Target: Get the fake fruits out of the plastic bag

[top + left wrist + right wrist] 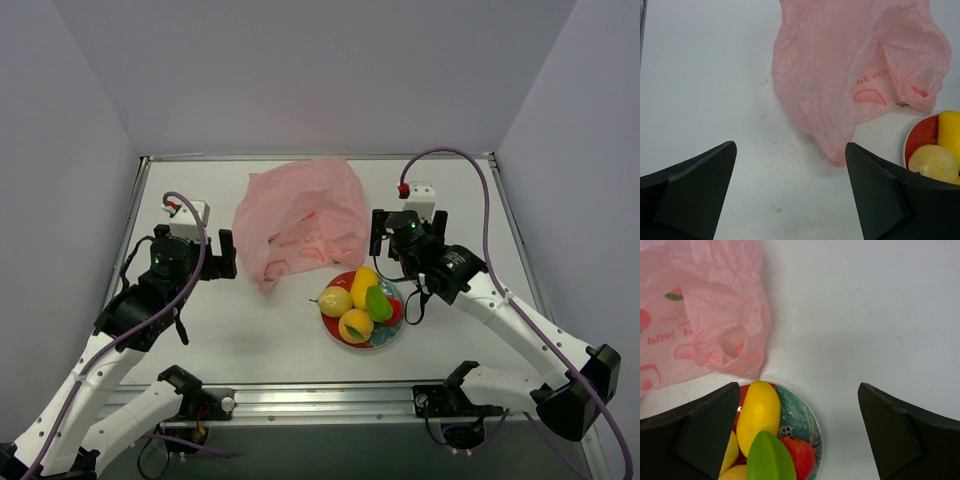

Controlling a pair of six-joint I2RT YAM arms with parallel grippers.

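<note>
Desk (250,330), both arms in view. The plastic bag (300,220) lies slack and crumpled at the far middle of the desk, its mouth end sagging toward the near side. Red print shows through the film, but I can make out no fruit shape inside it. The fake fruits (358,300) sit heaped on a patterned plate (385,338) just near and right of the bag: a pear (336,301), a longer yellow one (364,285), a green one (378,302), a red one (395,312) and a yellow-orange one (355,325). The bag's near edge comes close to the plate rim; whether they touch I cannot tell. Left gripper (791,150) hangs just left of the bag with jaws wide apart and nothing between them. Right gripper (799,387) hangs just right of the bag, over the far edge of the plate, also spread wide and empty. Judgement: the unloading step looks finished or very nearly so. The next move calls for a check that the bag holds nothing more, say one gripper pinching a fold and lifting. The film is thin and likely to slip or drag toward the plate.
</note>
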